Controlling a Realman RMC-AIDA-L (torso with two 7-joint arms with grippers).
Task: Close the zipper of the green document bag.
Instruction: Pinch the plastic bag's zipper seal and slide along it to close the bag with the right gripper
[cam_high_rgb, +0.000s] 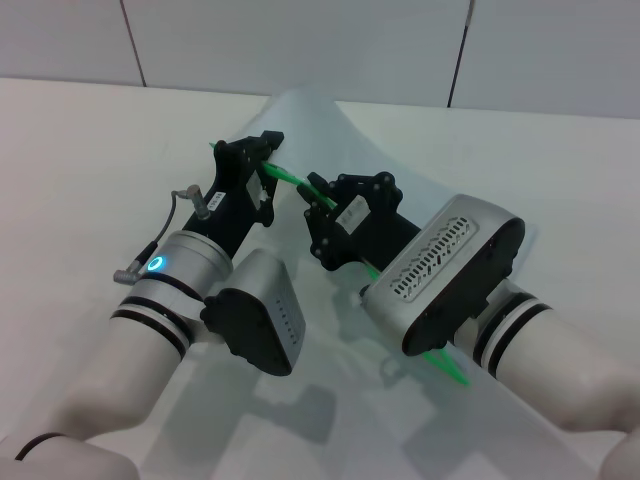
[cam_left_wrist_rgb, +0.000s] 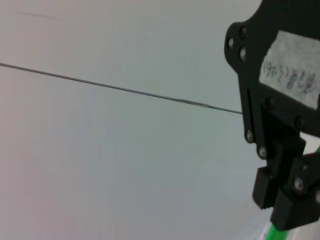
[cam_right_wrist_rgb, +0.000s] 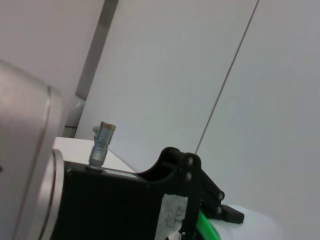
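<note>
We see the thin bright green zipper strip (cam_high_rgb: 290, 178) running diagonally between both hands. The left hand (cam_high_rgb: 262, 150) pinches its far end. The right hand (cam_high_rgb: 318, 208), nearer along it, pinches it too; whether on the slider, we cannot tell.

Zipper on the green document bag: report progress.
Done: both grippers are on the zipper, and the green document bag is lifted at that edge. In hand: left gripper holds the far end, right gripper grips nearer. Left: the slider isn't visible, so closure is unconfirmed.

Bright, even overhead light, soft shadows under both arms (wrist views slightly soft, faintly tinted)
</note>
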